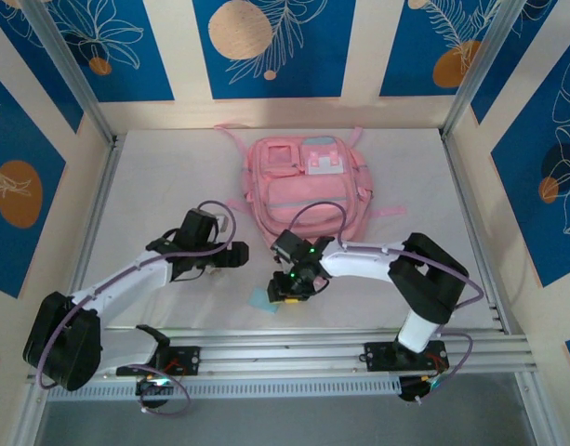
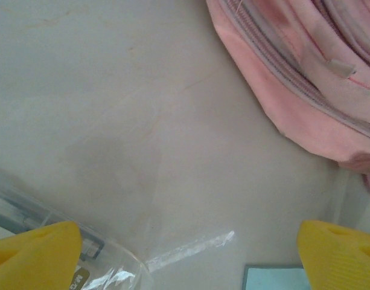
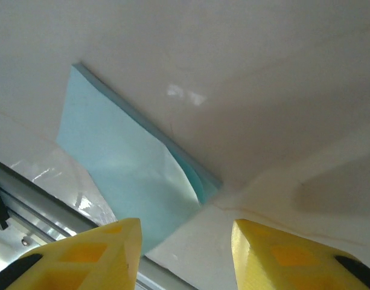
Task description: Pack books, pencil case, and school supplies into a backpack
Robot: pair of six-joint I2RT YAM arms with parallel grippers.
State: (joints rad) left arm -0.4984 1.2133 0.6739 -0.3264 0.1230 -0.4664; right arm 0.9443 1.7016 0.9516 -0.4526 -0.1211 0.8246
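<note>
The pink backpack (image 1: 303, 190) is seen lying flat at the back of the white counter (image 1: 164, 177), with its front pockets and light-blue patch facing up and its thin straps spread on the surface beside it. Both arms are extended toward the middle of the counter, just in front of the backpack's near edge.

The left tool (image 2: 188, 257) is held wide open. Its yellow fingertips (image 2: 37, 254) are set far apart at the two lower corners of the left wrist view, with nothing clamped between them, and bare counter is seen beneath the gap. At the lower left of that view a clear plastic bag (image 2: 121, 275) with a grey item inside is found close to one fingertip; whether it is touched cannot be told. A corner of the light-blue pad (image 2: 278, 279) is seen at the bottom edge, near the other fingertip. The zipped lower rim of the backpack is seen at the upper right, well apart from the tool.

The right tool (image 3: 185, 241) is pointed down over the pad, close to the aluminium rail (image 1: 294, 346) at the counter's near edge. Its jaws are parted and nothing is gripped. In the right wrist view one corner of the pad is seen to reach toward the gap between them. The pad is laid flat on the counter, with crinkled clear plastic just beside its edge on the rail side.
</note>
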